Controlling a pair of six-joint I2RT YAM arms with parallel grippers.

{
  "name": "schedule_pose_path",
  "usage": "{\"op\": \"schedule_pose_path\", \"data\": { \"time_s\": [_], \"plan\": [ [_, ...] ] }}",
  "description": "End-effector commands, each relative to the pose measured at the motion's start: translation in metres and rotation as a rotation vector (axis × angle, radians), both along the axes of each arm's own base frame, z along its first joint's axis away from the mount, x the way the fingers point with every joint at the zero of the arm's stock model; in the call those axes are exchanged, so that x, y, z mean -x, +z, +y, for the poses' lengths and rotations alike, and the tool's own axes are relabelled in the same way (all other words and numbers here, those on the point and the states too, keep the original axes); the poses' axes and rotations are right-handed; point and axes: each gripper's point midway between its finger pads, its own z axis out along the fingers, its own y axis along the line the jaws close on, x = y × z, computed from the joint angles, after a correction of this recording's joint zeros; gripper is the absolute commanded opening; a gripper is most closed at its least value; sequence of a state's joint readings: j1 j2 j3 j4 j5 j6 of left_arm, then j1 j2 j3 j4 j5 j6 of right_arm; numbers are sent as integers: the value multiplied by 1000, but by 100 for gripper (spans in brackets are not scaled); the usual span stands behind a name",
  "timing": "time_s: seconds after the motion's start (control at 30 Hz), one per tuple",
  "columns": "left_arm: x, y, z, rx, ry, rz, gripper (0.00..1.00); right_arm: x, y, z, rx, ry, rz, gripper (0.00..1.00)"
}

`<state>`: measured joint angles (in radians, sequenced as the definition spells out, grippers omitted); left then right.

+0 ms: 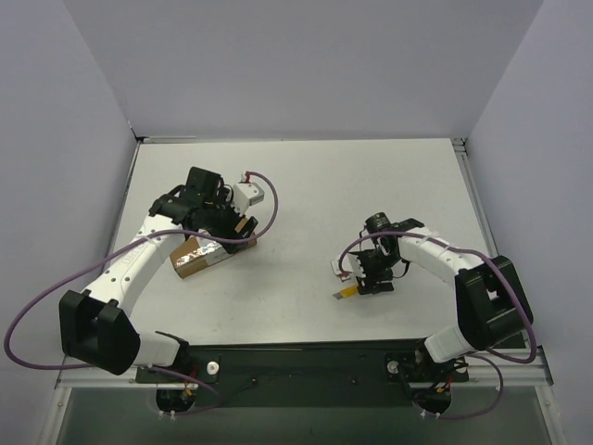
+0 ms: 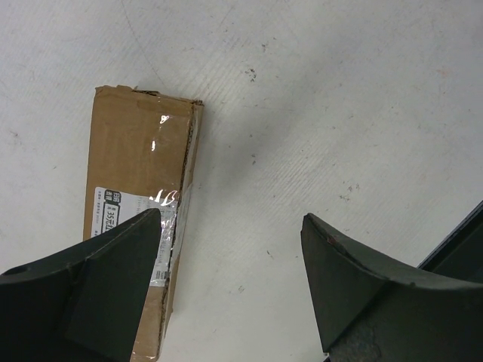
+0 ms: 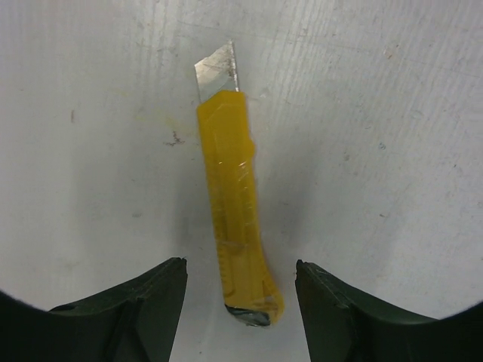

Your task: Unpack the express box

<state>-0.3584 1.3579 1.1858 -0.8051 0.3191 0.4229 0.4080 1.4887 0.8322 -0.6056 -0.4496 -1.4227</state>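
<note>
Little of the unpacking looks done. The box [image 2: 139, 173] lies flat on the counter [image 2: 339, 113] under the left arm, on the left side of the overhead view, with its flaps down. Clear tape [image 2: 170, 143] runs along the top and the white label [image 2: 121, 211] is in place. The edge beside the tape looks ragged and dark, but I cannot tell whether that is a cut or only a worn seam. Nothing of the contents shows, and nothing has been lifted out.

The left fingers [image 2: 106, 279] stand wide apart and hold nothing. One hangs over the label end of the box and the other over bare counter beside it, so the box does not sit squarely between them.

Well apart, on the right side, the yellow knife [image 3: 230, 188] lies on the counter with its blade [image 3: 219, 72] out. The right fingers [image 3: 121, 317] are spread either side of its rear end, with a gap showing on each side, so it is not gripped.

By my reading, nearly everything is left. The knife must be taken up, the box steadied, the tape slit, the flaps opened and whatever is inside brought out.
</note>
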Motion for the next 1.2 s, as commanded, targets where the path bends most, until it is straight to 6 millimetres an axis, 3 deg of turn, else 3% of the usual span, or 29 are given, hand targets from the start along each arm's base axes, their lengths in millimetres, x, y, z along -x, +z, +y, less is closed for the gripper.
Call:
{"op": "schedule_pose_path", "data": {
  "time_s": [0.0, 0.17, 0.4, 0.6, 0.7, 0.73, 0.8, 0.83, 0.87, 0.9, 0.93, 0.97, 1.0, 1.03, 1.07, 1.17],
  "plan": [
    [0, 14, -5, 35, -15, -41, 84, -16, -12, 4, 9, 30, -71, 59],
    [-3, 17, -8, 36, -34, -51, 84, -12, -24, -2, 39, 56, -61, 49],
    [-3, 16, -17, 42, -66, -42, 84, 6, -26, -8, 51, 99, -31, 47],
    [0, 16, -28, 22, -124, -60, 84, 16, -27, -15, 109, 89, 30, 15],
    [3, 13, -32, 10, -144, -100, 84, 15, -9, -6, 71, -37, 81, 10],
    [6, 11, -33, 10, -159, -113, 84, 4, 7, 5, 32, -77, 71, 9],
    [12, 15, -39, 43, -209, -213, 85, 8, 29, 23, -37, -238, 174, 9],
    [14, 20, -44, 66, -239, -267, 85, -3, 50, 35, -74, -294, 182, 9],
    [11, 33, -55, 118, -278, -365, 86, -6, 60, 44, -106, -337, 212, 8],
    [21, 48, -64, 128, -360, -478, 86, -4, 67, 56, -137, -414, 287, 8],
    [30, 36, -68, 114, -413, -510, 87, -4, 78, 62, -153, -438, 325, 8],
    [28, 46, -74, 101, -447, -606, 87, -15, 93, 73, -192, -451, 319, 8],
    [32, 52, -79, 67, -519, -694, 86, -17, 97, 82, -207, -467, 354, 8],
    [41, 45, -88, 58, -579, -717, 85, -17, 101, 86, -206, -501, 379, 8],
    [41, 51, -94, 58, -603, -764, 85, -25, 111, 92, -230, -511, 371, 8],
    [36, 58, -102, 57, -636, -829, 83, -32, 115, 101, -235, -533, 391, 8]
  ]
}}
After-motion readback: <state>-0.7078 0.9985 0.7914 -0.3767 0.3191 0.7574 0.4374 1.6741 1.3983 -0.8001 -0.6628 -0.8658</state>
